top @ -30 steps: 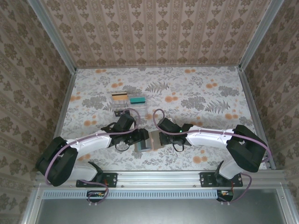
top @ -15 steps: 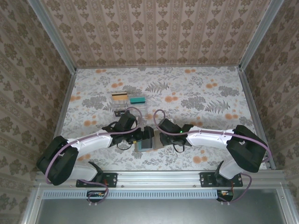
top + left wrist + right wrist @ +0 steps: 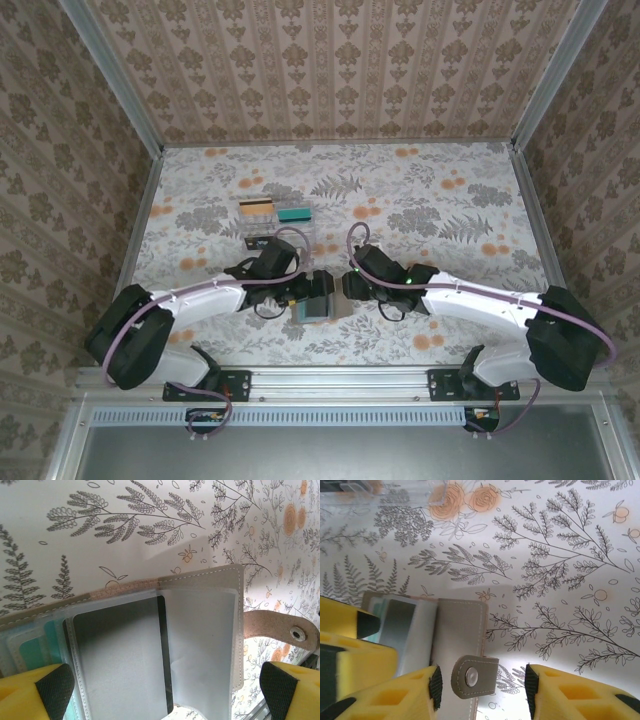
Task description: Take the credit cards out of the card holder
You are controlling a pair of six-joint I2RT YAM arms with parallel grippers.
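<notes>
The card holder (image 3: 320,308) lies open on the table between both grippers. In the left wrist view its clear slots (image 3: 200,630) hold a dark card (image 3: 120,655), with a teal card (image 3: 37,650) further left. My left gripper (image 3: 167,695) (image 3: 308,290) is open wide and straddles the holder's panel without pinching it. My right gripper (image 3: 482,685) (image 3: 346,290) is open around the grey snap tab (image 3: 472,676), and its pads are clear of the tab. The holder's grey-brown cover (image 3: 460,625) lies flat.
A clear plastic tray (image 3: 275,238) stands just beyond the left gripper. A gold-brown card (image 3: 257,207) and a teal card (image 3: 295,213) lie in it. The floral table stretches to the right and far side, with metal rails along the edges.
The right gripper's jaws have parted, letting go of the holder's right edge. The left gripper has opened wide and moved right over the holder. The right arm has drawn back to the right.
</notes>
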